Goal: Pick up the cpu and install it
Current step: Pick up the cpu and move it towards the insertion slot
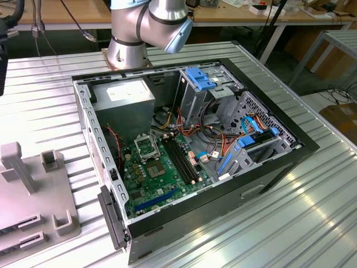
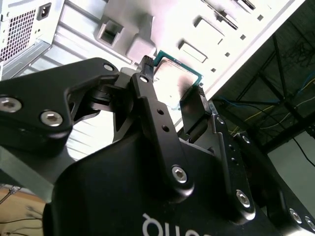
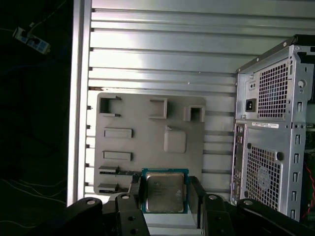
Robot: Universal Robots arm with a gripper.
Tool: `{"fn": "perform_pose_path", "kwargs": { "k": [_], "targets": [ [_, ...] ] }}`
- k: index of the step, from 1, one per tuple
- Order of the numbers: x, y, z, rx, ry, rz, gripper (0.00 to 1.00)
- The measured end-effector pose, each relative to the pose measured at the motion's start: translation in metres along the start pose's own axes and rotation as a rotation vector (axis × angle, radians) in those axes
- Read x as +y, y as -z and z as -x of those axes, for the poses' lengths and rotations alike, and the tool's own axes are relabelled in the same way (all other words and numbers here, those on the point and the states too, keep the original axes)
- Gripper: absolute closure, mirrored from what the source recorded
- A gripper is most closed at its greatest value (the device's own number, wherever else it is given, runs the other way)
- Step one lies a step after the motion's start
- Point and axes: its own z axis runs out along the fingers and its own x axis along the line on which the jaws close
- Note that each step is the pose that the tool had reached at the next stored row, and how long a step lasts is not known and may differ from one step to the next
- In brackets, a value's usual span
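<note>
The cpu [image 3: 165, 189] is a thin square chip with a silver-grey metal face and a green rim. It sits flat between the two black fingers of my gripper [image 3: 165, 197], which is shut on its opposite edges. The second wrist view has the cpu [image 2: 173, 77] from behind the gripper [image 2: 173, 84], with one finger [image 2: 147, 93] on each side. I hold it in the air above the grey holder plate [image 3: 147, 137], beside the open computer case [image 3: 270, 142]. In the exterior view, the motherboard's silver socket frame [image 1: 146, 147] lies inside the case [image 1: 290, 159].
The grey holder plate [image 1: 33, 195] lies at the exterior view's left on the ribbed metal table [image 1: 312, 223]. Inside the case are a grey power supply [image 1: 125, 97], drive cages with blue clips [image 1: 203, 78] and loose cables [image 1: 245, 128]. The arm's base [image 1: 131, 44] stands behind the case.
</note>
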Motion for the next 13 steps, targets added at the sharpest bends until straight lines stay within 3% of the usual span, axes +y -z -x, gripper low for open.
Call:
{"fn": "perform_pose_path", "kwargs": {
  "k": [13],
  "targets": [
    [-0.0007,-0.0018,0.0154,0.0001,0.0,0.0,0.53]
  ]
}}
